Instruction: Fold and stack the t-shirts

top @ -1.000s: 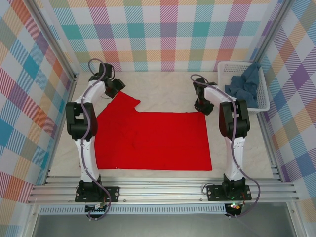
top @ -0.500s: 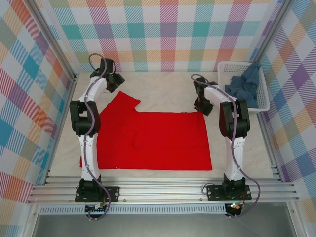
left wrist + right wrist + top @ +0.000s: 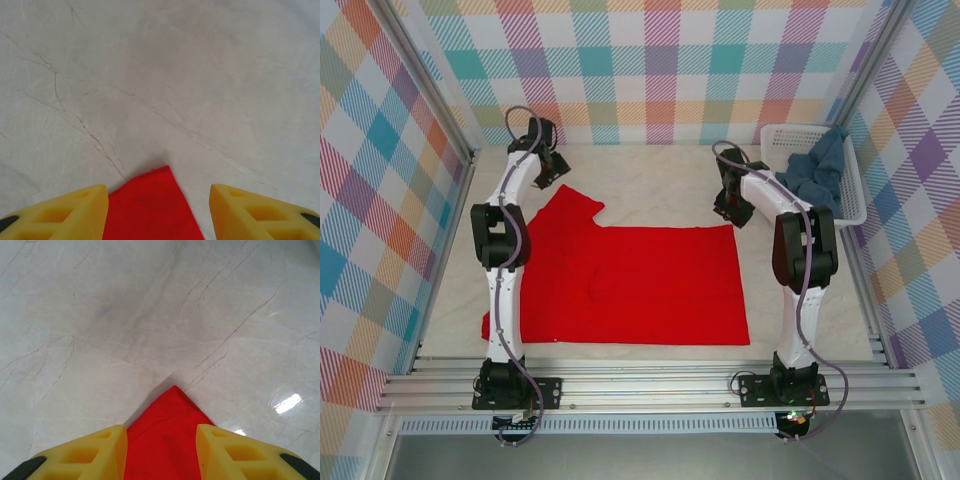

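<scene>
Status: bright red cloth t-shirt [image 3: 630,285] lies spread flat on pale marble-look tabletop [image 3: 650,180], mid-table between the two arms. Left gripper [image 3: 157,194] sits over its far-left sleeve corner, yellow fingers [image 3: 60,210] spread apart, nothing pinched. Right gripper [image 3: 160,432] sits over the far-right corner, also spread wide, red tip showing in the gap. Contact with cloth: can't tell. Dusty blue-grey cloth t-shirt [image 3: 815,170] is bunched in white plastic lattice basket [image 3: 772,140] at far right, draped over its far rim.

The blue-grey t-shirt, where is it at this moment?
In the top view the blue-grey t-shirt lies crumpled in the white basket at the far right corner, just right of the right gripper.
</scene>
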Robot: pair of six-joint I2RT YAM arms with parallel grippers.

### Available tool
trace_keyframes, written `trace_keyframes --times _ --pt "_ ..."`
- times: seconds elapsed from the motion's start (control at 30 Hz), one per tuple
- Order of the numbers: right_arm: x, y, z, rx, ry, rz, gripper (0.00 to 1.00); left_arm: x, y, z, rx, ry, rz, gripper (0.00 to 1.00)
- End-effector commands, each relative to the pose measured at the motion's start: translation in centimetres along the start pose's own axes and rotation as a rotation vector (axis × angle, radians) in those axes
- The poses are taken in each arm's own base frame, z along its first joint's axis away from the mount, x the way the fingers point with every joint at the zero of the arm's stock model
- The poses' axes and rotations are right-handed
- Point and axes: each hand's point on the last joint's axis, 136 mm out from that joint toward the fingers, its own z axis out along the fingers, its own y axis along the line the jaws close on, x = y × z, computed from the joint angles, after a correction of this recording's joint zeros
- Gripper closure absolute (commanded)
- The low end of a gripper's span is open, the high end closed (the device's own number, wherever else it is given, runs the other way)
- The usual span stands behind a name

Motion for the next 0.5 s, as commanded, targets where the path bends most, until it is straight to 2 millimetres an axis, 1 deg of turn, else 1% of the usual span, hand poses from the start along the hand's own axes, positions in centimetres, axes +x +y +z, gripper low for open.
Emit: trace_keyframes --times 0.0,0.23,0.47 --pt "1.0 0.1 -0.3 -0.025 0.032 -0.007 0.59 1.3 0.1 1.2 -0.067 0.005 0.087 0.45" --pt "2.2 -0.3 -1.2 -0.068 0.057 -0.005 0.59 2.1 0.0 2.5 -0.135 -0.018 0.148 0.46" --pt "2.9 -0.4 -2.0 -0.1 0.068 -0.001 0.59 3.0 1.6 3.5 -0.255 -0.019 0.199 0.49"
